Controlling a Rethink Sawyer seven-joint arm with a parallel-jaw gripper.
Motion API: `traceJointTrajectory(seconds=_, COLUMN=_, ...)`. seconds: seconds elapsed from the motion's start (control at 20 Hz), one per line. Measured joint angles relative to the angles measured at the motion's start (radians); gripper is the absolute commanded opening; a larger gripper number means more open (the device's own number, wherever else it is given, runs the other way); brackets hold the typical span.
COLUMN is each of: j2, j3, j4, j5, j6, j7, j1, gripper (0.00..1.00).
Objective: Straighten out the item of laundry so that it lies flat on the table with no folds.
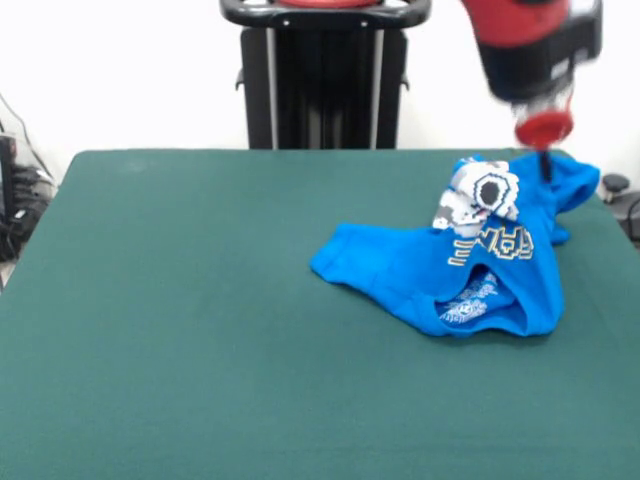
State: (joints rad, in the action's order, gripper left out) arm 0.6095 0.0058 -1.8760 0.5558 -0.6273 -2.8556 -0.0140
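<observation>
Clearly soft, light T-shirt [470, 270] bunched on tabletop [200, 330]; you hover above it; pincer [545, 165] state unclear.

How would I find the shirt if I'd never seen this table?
Look at the big green table. Toward its right side, under the red and black arm, lies a crumpled heap: the shirt. It is bright blue with a white print and gold letters, the only thing on the cloth.

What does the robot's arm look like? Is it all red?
Not all red. The arm is bright red on top, then has a chunky black part below. Under that sits a round red piece, and the gripper pokes down from it as a thin dark stem. It looks blurry, so finer details do not show.
</observation>
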Motion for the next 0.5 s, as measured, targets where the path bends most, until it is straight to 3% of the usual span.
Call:
traceJointTrajectory(seconds=0.25, j2=-0.175, j3=-0.157, j4=0.114, j5=-0.023, j6=0.088, j7=-0.003, j1=-0.123, gripper=1.00)
traceJointTrajectory(seconds=0.5, j2=-0.225, j3=-0.207, j4=0.127, j5=-0.023, j6=0.123, j7=-0.003, j1=-0.127, gripper=1.00)
